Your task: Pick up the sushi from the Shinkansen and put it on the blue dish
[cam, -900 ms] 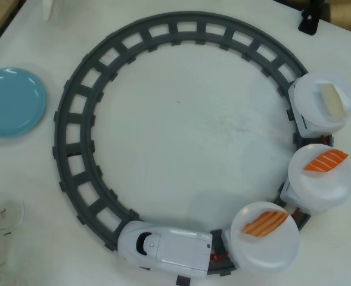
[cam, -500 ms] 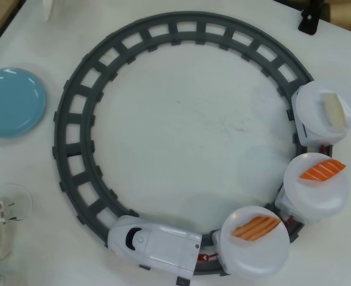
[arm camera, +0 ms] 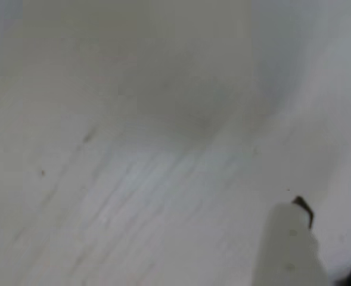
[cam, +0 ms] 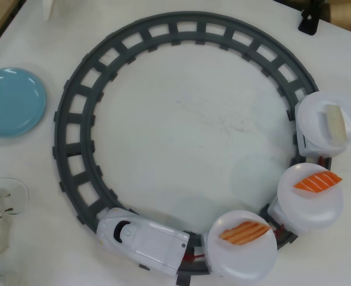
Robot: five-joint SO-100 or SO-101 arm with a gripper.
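Claw state we cannot tell — only one pale fingertip (arm camera: 291, 250) showing; risking missing sushi (cam: 244, 232) riding the Shinkansen (cam: 142, 241).

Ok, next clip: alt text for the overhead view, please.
A white toy Shinkansen pulls three plate-topped cars along a dark grey ring track on a white table; two plates carry orange salmon sushi, the third a pale cream piece. An empty blue dish sits outside the track at upper left.
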